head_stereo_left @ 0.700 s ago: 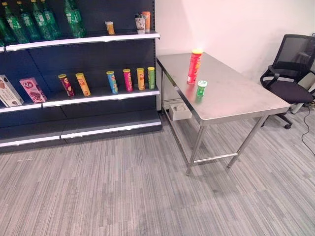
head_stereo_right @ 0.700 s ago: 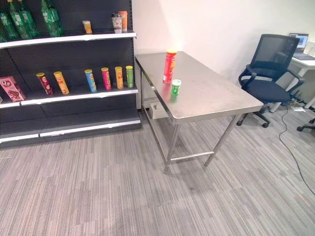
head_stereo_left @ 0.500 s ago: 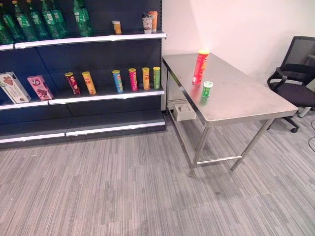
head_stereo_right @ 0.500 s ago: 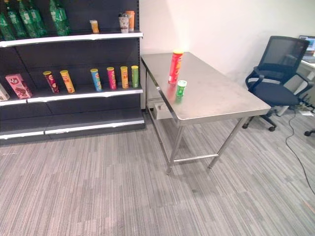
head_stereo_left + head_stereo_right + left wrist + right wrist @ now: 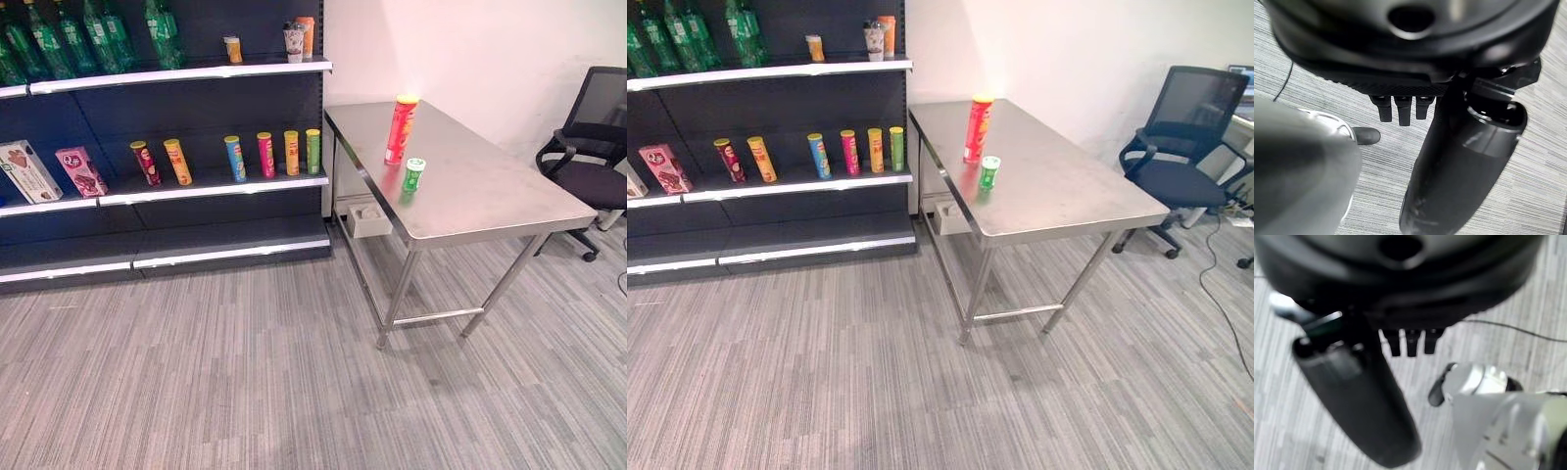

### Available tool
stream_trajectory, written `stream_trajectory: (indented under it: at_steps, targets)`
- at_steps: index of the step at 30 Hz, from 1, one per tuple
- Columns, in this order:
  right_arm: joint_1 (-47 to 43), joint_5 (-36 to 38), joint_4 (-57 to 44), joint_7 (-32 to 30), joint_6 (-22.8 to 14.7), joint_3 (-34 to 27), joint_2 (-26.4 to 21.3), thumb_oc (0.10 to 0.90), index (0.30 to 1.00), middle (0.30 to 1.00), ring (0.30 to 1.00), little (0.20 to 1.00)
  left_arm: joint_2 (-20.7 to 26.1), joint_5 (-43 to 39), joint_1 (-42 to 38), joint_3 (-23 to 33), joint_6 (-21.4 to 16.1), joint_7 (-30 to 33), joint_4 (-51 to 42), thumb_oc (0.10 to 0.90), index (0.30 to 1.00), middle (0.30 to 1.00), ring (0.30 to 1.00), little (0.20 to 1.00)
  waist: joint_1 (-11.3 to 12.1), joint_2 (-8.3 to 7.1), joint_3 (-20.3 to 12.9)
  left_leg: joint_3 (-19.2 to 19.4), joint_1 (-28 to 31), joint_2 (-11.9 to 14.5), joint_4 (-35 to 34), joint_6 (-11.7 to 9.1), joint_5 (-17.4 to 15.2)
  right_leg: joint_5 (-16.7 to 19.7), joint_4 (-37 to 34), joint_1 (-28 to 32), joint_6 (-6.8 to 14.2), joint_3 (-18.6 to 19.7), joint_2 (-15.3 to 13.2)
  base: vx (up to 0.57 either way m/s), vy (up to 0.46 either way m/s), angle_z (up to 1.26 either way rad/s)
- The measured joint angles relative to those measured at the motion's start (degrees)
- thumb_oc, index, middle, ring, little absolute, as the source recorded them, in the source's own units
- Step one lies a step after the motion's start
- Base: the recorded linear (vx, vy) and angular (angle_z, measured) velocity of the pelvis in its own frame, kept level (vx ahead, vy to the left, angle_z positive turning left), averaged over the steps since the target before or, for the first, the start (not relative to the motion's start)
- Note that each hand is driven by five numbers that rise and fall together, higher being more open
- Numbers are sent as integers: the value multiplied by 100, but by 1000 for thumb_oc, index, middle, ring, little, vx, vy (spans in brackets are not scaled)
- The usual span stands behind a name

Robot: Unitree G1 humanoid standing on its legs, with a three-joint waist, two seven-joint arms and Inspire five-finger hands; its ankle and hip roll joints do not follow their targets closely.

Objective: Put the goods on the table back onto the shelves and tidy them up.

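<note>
Steel surface (image 5: 490, 196) carries a tall red can (image 5: 400, 129) and, just beside it, a short green can (image 5: 413, 174), both upright, well apart from the shelves (image 5: 186, 73). Left hand (image 5: 1400, 105) and right hand (image 5: 1410, 340) hang relaxed, holding nothing, fingertips partly hidden.

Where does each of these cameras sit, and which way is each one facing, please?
Left eye view: on the head, looking down at the shelves and steel table; no arms in it.
Right eye view: beside it, sharing the tall red can and small green can on the table.
Left wrist view: on the left wrist, facing the carpet past the left hand, its fingers straight.
Right wrist view: on the right wrist, facing the carpet past the right hand, likewise open.
</note>
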Motion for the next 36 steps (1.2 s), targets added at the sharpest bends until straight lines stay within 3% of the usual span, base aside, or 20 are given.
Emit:
stream_trajectory:
  at_steps: [8,9,10,11,12,14,16,17,18,20,21,24,25,27,29,30,31,33,34,36]
  targets:
    - [-33,-17,-9,-1,-20,6,5,800,900,900,900,900,8,-4,-26,-13,-20,-2,-57,800,900,900,900,900,11,-105,113,1,7,65,17,-41,27,-25,15,10,-46,0,67,-30,-76,0]
    - [-69,-17,-29,4,-29,44,44,800,900,900,900,900,47,-17,-66,-15,-33,2,-61,800,900,900,900,900,29,-173,224,-23,-166,125,393,-122,-14,-72,98,-27,-66,10,111,-174,-163,8]
    - [-209,-18,3,10,-41,76,183,800,900,900,900,900,181,-33,-234,-14,-57,9,-111,800,900,900,900,900,48,-398,418,-175,-558,195,1199,-184,-68,-125,232,-98,-174,44,-52,-68,-107,-11]
    - [-359,-25,-37,-11,-42,80,253,800,900,900,900,900,246,-213,-327,26,-102,16,-226,800,900,900,900,900,203,-506,548,-597,-1078,342,2012,-369,5,-9,197,-164,-294,75,-1,73,-27,-5]
    - [-505,-55,-32,-42,-170,100,200,800,900,900,900,900,205,-429,-461,61,-164,31,-282,800,900,900,900,900,206,-457,762,-986,-1492,476,2596,-433,-71,45,161,-161,-425,25,54,157,63,6]
    - [-565,-216,-34,-70,-248,323,121,800,900,900,900,900,152,-474,-614,49,-230,136,-281,800,900,900,900,900,148,-383,820,-1015,-1608,601,2058,-451,-71,19,-149,-103,-436,-77,115,176,125,29]
    - [-623,-359,-36,-75,-228,354,3,800,900,900,900,900,115,-591,-567,57,-250,131,-287,800,900,900,900,900,203,-230,868,-993,-1576,907,1250,-652,71,160,-244,-66,-405,-72,136,234,218,3]
    - [-635,-419,-64,-71,-234,448,-29,800,900,900,900,900,88,-635,-546,43,-255,137,-279,800,900,900,900,900,187,-127,853,-995,-1553,1020,771,-770,183,162,-308,-38,-364,-86,162,438,308,9]
    - [-700,-487,-94,-73,-245,492,-69,800,900,900,900,900,22,-753,-600,58,-313,154,-229,800,900,900,900,900,224,-31,904,-1105,-1583,1116,-167,-907,415,137,-324,-96,-274,13,163,517,314,9]
    - [-861,-553,35,-90,-227,434,-95,800,900,900,900,900,-37,-1059,-746,213,-479,231,-201,800,900,900,900,900,367,124,1010,-1271,-1756,1268,-336,-918,463,152,-424,-81,-145,148,147,458,281,-27]
    - [-887,-579,64,-112,-210,403,-88,800,900,900,900,900,-43,-1163,-724,383,-455,234,-143,800,900,900,900,900,389,105,1014,-1260,-1685,1293,-331,-921,467,140,-497,25,-73,248,108,276,200,-51]
    - [-747,-586,-18,-99,-232,210,-94,800,900,900,900,900,-135,-1307,-529,434,-329,259,-135,800,900,900,900,900,304,233,847,-1218,-1502,1108,-177,-905,470,55,-572,227,93,368,-123,412,268,-33]
    - [-616,-641,15,-109,-223,230,-201,800,900,900,900,900,-243,-1280,-527,189,-298,267,-119,800,900,900,900,900,344,301,710,-1136,-1345,782,-145,-595,595,-50,-537,258,279,515,-395,396,278,-38]
    - [-505,-704,-2,-81,-152,378,-104,800,900,900,900,900,-129,-1068,-455,-257,-282,271,-234,800,900,900,900,900,313,77,581,-855,-1138,343,-160,-205,935,-143,-236,219,587,693,-892,354,310,-34]
    - [-417,-721,-66,15,-106,376,144,800,900,900,900,900,74,-803,-462,-517,-307,248,-463,800,900,900,900,900,137,-110,445,-768,-973,-99,-280,17,758,-100,358,-1,622,859,-1270,309,339,-2]
    - [-430,-702,-66,3,-117,328,182,800,900,900,900,900,161,-683,-533,-631,-311,257,-459,800,900,900,900,900,131,-112,446,-703,-914,-175,-282,84,702,-101,747,-176,624,953,-1358,235,404,-17]
    - [-378,-674,-275,12,-201,252,164,800,900,900,900,900,194,-377,-691,-853,-333,248,-473,800,900,900,900,900,45,-84,457,-582,-708,-418,-279,346,495,45,2002,-800,698,1176,-1591,240,403,-33]
    - [-470,-707,-653,22,-304,388,9,800,900,900,900,900,151,-124,-750,-972,-336,242,-470,800,900,900,900,900,-126,44,560,-427,-425,-632,-278,449,327,426,3374,-1433,767,1245,-1935,206,269,-23]
    - [-483,-706,-735,25,-357,392,-36,800,900,900,900,900,138,-23,-794,-1130,-367,243,-478,800,900,900,900,900,-145,89,552,-385,-314,-756,-277,505,270,346,3718,-1673,744,1149,-2073,274,219,-9]
    - [-582,-740,-735,-9,-398,463,-21,800,900,900,900,900,161,178,-936,-1109,-397,241,-556,800,900,900,900,900,-162,97,583,-243,-141,-863,-287,723,-90,315,4003,-2130,675,980,-1926,317,125,-40]
